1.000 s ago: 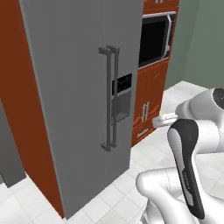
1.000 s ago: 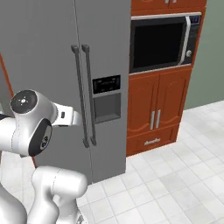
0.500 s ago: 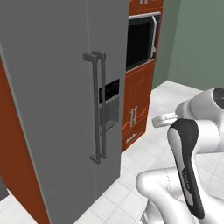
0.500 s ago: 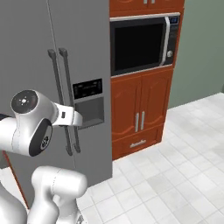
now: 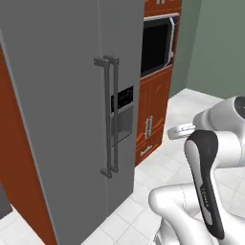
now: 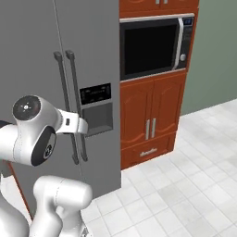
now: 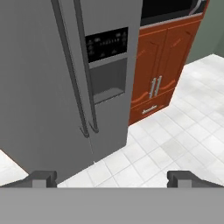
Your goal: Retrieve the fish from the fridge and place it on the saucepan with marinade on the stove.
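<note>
We face the fridge (image 5: 72, 110) with both doors shut, so the fish sits somewhere behind them, hidden from us; we cannot say which shelf or which side holds it. Our gripper (image 7: 112, 177) hangs with its jaws spread wide and nothing between them, well apart from the doors, aimed down at the foot of the fridge and the tiled floor (image 7: 175, 140).

The first risk is the handles (image 6: 69, 106). The two dark bars stand just beside each other at the seam, running from 12 to 6 o'clock in the right base view. If we reach in carelessly, the wide jaws may straddle both bars at once, or catch the wrong one, and we judge that would open the wrong door or jam the pull.

The dispenser (image 7: 107, 63) lies at about 3 o'clock of the handles in the hand view. A reach that drifts that way would strike the panel rather than a bar.

The oven (image 6: 152, 46) and the red cabinet (image 6: 148, 125) stand touching the fridge at its 3 o'clock side. A right door swung wide, we judge, could meet them, or our arm could be pinned between door and cabinet.

Our own base is near the fridge too; if the door swings toward us before we back away, it may hit the arm and stall partway, leaving the shelves hard to reach.
</note>
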### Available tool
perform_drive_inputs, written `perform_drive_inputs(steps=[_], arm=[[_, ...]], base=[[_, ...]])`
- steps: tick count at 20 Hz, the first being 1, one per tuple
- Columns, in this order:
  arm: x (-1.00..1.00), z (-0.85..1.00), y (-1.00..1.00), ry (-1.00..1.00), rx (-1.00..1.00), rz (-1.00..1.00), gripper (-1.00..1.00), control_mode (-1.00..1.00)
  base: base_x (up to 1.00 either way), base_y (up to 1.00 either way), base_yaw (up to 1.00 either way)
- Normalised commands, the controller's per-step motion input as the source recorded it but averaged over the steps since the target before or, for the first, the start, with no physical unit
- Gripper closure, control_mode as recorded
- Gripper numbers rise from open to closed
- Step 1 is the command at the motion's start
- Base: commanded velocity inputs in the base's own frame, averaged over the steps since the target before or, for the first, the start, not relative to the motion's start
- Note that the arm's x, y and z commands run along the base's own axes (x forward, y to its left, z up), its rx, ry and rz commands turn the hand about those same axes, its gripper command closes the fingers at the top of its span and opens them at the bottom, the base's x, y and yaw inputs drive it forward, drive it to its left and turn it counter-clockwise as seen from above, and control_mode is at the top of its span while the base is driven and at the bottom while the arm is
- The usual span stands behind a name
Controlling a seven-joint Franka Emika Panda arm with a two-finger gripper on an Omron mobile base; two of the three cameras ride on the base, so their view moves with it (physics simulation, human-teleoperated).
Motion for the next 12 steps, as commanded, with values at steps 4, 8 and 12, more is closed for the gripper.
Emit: perform_drive_inputs(steps=[4, 8, 12], arm=[[0.00, 0.00, 0.00, 0.00, 0.00, 0.00, -1.00, 1.00], [0.00, 0.00, 0.00, 0.00, 0.00, 0.00, -1.00, 1.00], [0.00, 0.00, 0.00, 0.00, 0.00, 0.00, -1.00, 1.00]], base=[[0.62, -1.00, 0.48], [0.45, -1.00, 0.30], [0.35, -1.00, -0.13]])
